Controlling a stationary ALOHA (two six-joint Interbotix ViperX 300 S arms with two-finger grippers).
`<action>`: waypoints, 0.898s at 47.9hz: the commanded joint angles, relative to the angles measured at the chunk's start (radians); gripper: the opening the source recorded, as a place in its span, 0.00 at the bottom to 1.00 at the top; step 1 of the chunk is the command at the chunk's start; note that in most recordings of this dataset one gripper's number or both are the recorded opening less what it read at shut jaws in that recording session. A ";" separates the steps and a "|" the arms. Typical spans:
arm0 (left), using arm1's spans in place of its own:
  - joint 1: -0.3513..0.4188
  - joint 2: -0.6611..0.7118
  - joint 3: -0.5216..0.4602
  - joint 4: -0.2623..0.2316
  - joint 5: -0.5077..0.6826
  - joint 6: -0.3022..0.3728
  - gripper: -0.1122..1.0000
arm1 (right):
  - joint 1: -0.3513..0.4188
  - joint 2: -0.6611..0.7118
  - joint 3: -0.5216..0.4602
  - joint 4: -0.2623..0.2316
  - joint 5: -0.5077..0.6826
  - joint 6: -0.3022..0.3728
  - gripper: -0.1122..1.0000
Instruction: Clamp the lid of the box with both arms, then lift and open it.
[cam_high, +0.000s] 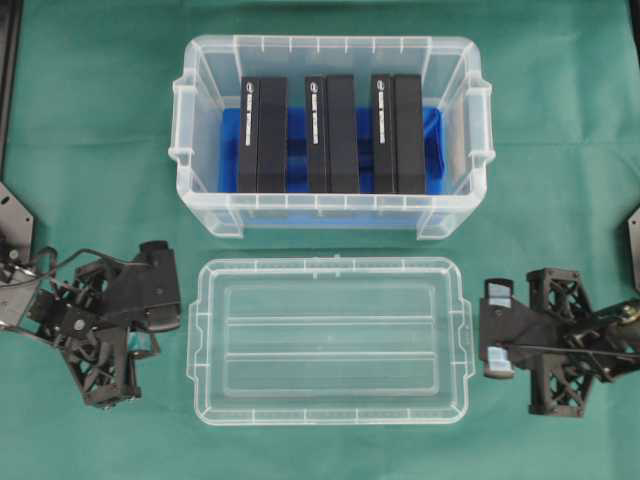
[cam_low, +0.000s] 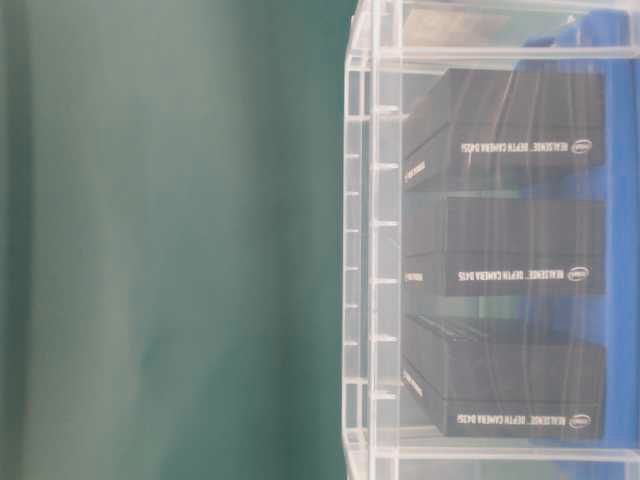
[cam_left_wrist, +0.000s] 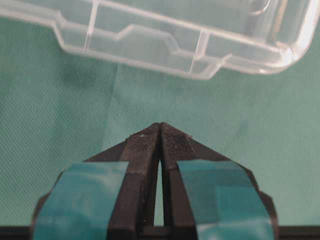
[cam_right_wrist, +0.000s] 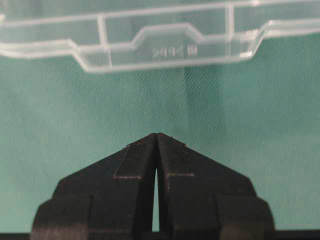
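The clear lid (cam_high: 330, 300) lies flat on the green cloth, in front of the box (cam_high: 330, 205), which stands uncovered. Inside the box, three black boxes (cam_high: 332, 135) stand on a blue liner (cam_high: 232, 130). My left gripper (cam_high: 180, 300) sits just off the lid's left end, apart from it. In the left wrist view, the left gripper (cam_left_wrist: 160, 125), with teal tape, is shut on nothing, and the lid's edge (cam_left_wrist: 150, 45) lies ahead of it. My right gripper (cam_high: 482, 335) sits by the lid's right end. The right gripper (cam_right_wrist: 157, 135) is also shut and empty, facing the lid's end tab (cam_right_wrist: 165, 45).
Green cloth (cam_high: 90, 130) covers the table all round. In the table-level view, the box's clear wall (cam_low: 375, 250) fills the right side, with the black boxes (cam_low: 520, 250) behind it. Black frame parts (cam_high: 12, 215) stand at the left and right edges.
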 joint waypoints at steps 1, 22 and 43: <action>-0.006 -0.028 -0.003 0.002 -0.006 -0.002 0.11 | 0.011 -0.031 -0.003 -0.002 0.009 0.003 0.10; -0.037 -0.034 -0.063 0.005 0.012 0.002 0.11 | 0.023 -0.054 -0.080 -0.011 0.060 0.003 0.10; -0.101 -0.067 -0.301 0.018 0.160 0.086 0.11 | 0.074 -0.123 -0.313 -0.048 0.383 -0.008 0.10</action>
